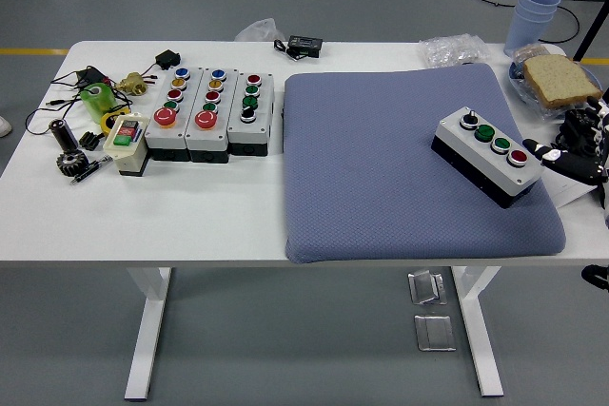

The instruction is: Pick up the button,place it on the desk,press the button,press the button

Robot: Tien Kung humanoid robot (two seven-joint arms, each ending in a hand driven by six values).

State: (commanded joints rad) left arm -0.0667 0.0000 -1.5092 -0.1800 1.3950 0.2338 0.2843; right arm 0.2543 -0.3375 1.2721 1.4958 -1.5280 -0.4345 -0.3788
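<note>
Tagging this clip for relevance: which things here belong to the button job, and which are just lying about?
Job:
grey-and-black four-button control box on the blue cushion pad
black right hand beside it
white table

Lying about:
three button boxes
slice of bread
stacked blue cups
green tape roll

No legible text or labels

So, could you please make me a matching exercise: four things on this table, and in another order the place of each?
Things:
1. button box
2. bread slice
3. paper cups
4. gear wheel

Places:
A. far right corner of the table
B. left end of the table
C. on the blue cushion
D. right edge, just beyond the right hand

Pairs: 1-C, 2-D, 3-A, 4-B
</note>
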